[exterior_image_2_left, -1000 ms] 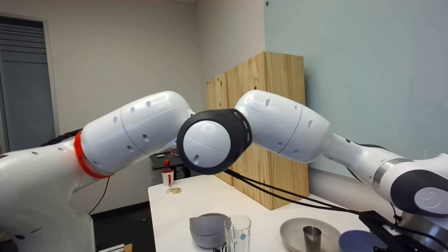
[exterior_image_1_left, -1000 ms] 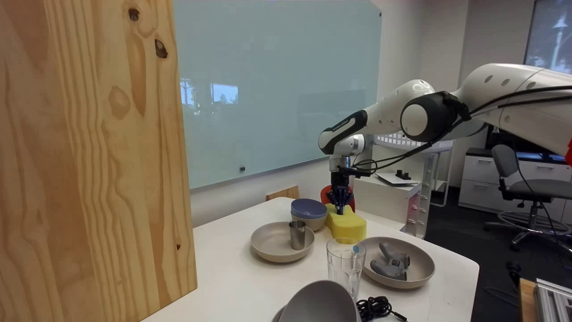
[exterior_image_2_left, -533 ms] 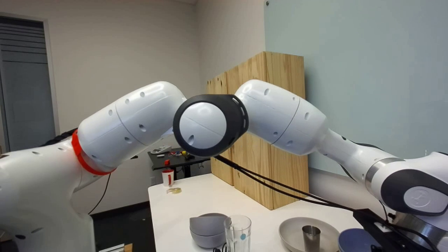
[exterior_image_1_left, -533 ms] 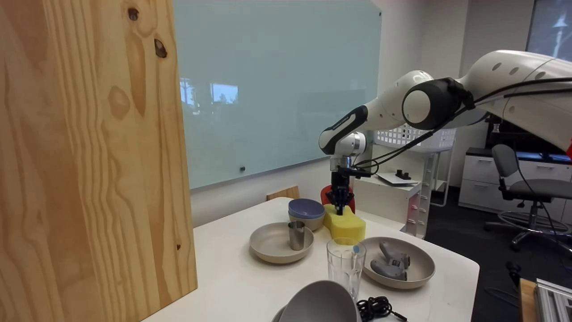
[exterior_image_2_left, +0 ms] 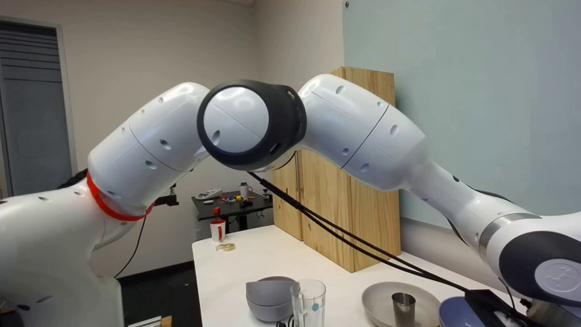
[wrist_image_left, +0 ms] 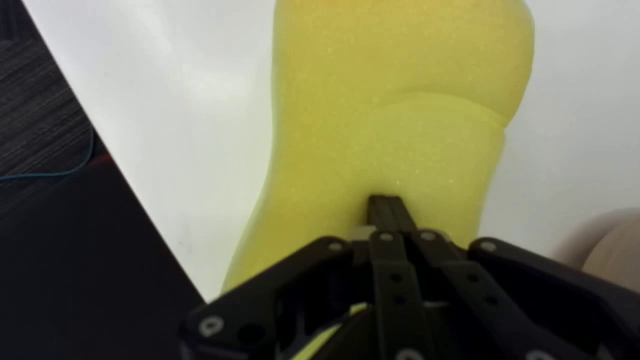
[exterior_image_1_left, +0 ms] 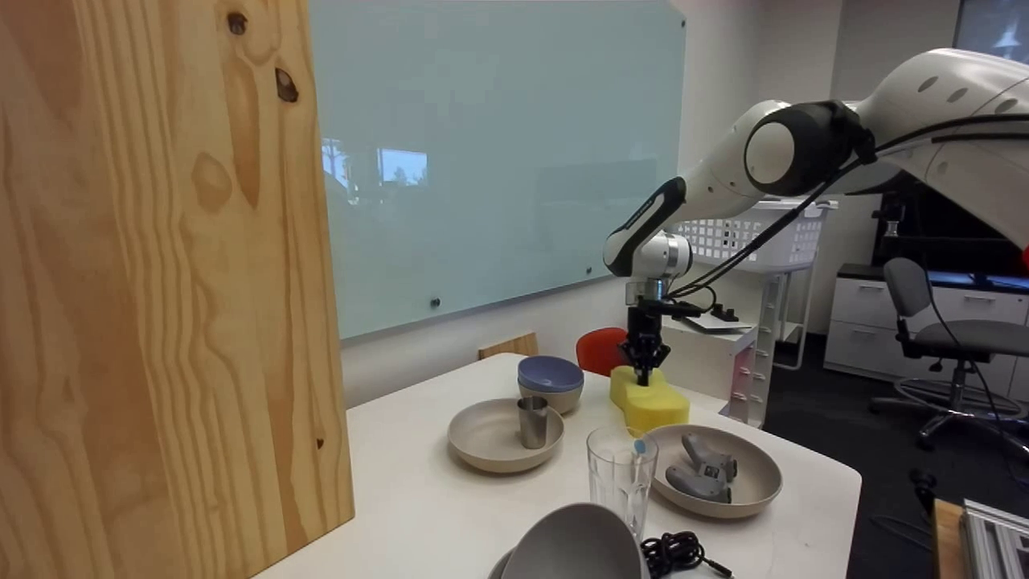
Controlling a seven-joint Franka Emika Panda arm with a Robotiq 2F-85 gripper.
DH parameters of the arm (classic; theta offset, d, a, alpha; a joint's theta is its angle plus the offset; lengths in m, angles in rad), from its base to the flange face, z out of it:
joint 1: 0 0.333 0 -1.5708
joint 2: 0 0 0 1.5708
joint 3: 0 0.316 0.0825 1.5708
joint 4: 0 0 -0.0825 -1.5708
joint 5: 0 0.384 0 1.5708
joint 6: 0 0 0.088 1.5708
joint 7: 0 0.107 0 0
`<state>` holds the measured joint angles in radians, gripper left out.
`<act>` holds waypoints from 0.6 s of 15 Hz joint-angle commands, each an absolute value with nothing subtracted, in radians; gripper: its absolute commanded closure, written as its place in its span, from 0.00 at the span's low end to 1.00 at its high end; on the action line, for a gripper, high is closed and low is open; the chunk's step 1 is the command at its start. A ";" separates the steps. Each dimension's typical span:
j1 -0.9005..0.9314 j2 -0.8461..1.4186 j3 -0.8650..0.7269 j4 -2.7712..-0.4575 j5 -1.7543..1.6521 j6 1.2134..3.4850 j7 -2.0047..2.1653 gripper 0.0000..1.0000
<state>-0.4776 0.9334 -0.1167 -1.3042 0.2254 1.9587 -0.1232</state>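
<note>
A yellow sponge (exterior_image_1_left: 659, 408) with a waisted shape lies flat on the white table. My gripper (exterior_image_1_left: 642, 381) points straight down onto its top, inside the outline, not around its sides. In the wrist view, the dark fingertips of my gripper (wrist_image_left: 386, 200) are pressed together against the sponge (wrist_image_left: 400, 65), with no gap seen between them. The sponge's near end comes close to the rim of a beige plate (exterior_image_1_left: 756, 503) holding a grey game controller (exterior_image_1_left: 707, 470); whether they touch I cannot tell. The gripper's tips lie out of frame in an exterior view.
A blue bowl (exterior_image_1_left: 551, 373) stacked on a beige one stands left of the sponge. Nearby are a plate (exterior_image_1_left: 474, 450) with a metal cup (exterior_image_1_left: 532, 423), a clear glass (exterior_image_1_left: 621, 482), grey bowls (exterior_image_1_left: 575, 547) and a black cable (exterior_image_1_left: 679, 555). A wooden cabinet (exterior_image_1_left: 177, 289) rises at the side.
After a slight leftward shift, during which the blue bowl moved a little left, gripper and sponge have moved right together in an exterior view, away from the bowl. The arm's elbow has risen.
</note>
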 commanded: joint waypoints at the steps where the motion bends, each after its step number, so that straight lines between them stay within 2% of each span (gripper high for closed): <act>1: -0.497 0.918 -0.128 -1.350 0.233 1.986 -0.134 1.00; 9: -0.481 0.980 -0.117 -1.191 0.213 1.927 -0.129 1.00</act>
<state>-0.4914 0.9296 -0.1222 -1.2696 0.2235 1.9516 -0.1235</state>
